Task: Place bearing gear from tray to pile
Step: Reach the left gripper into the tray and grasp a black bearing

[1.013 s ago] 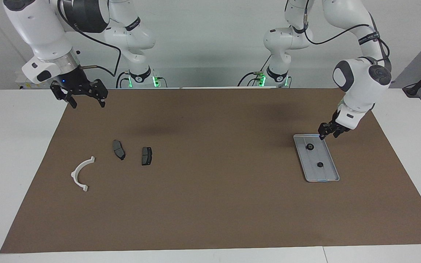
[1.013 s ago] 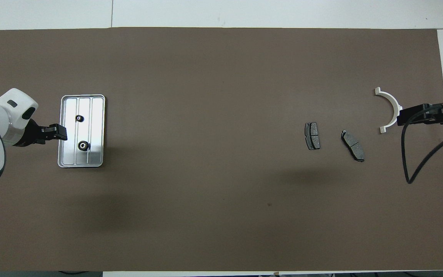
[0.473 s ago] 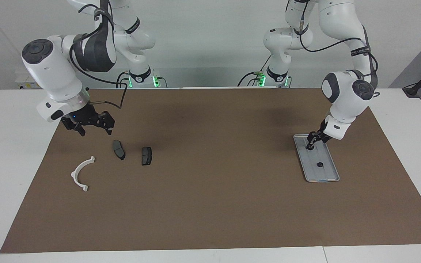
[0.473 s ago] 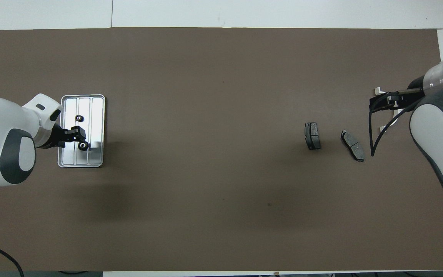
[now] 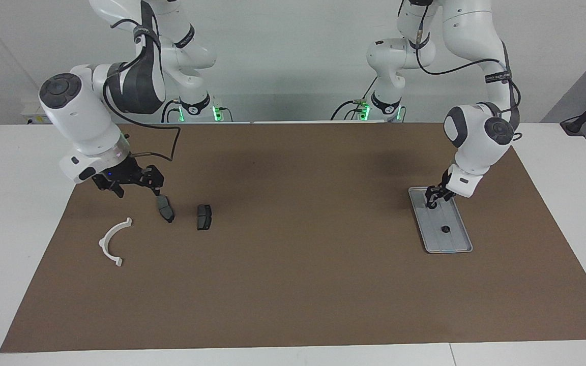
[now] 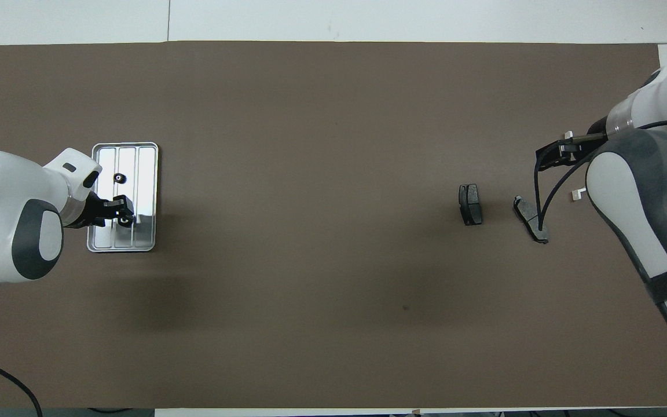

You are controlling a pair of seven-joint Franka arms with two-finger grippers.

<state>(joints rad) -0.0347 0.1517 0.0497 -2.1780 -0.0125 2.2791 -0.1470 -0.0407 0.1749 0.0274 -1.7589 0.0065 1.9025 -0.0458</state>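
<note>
The silver ridged tray [image 5: 460, 249] [image 6: 94, 245] lies toward the left arm's end of the table. It holds two small black bearing gears. My left gripper [image 5: 431, 199] [image 6: 121, 208] is down in the tray at the gear nearer to the robots [image 5: 431, 205] [image 6: 125, 220]. The other gear [image 5: 444, 229] [image 6: 118, 178] lies free. The pile is toward the right arm's end: two dark brake pads [image 5: 165, 209] [image 5: 203, 217] [image 6: 471, 204] and a white half-ring [image 5: 114, 242]. My right gripper [image 5: 138, 189] [image 6: 550, 156] is open and empty, well above the mat beside one pad.
A brown mat [image 5: 293, 284] covers the table, with white table top [image 5: 13, 203] at both ends. In the overhead view the right arm hides most of the half-ring, and its cable crosses one pad [image 6: 531, 220].
My left gripper has come down from beside the tray's rim onto the gear nearer to the robots. My right gripper has come down and moved over toward the pile.
</note>
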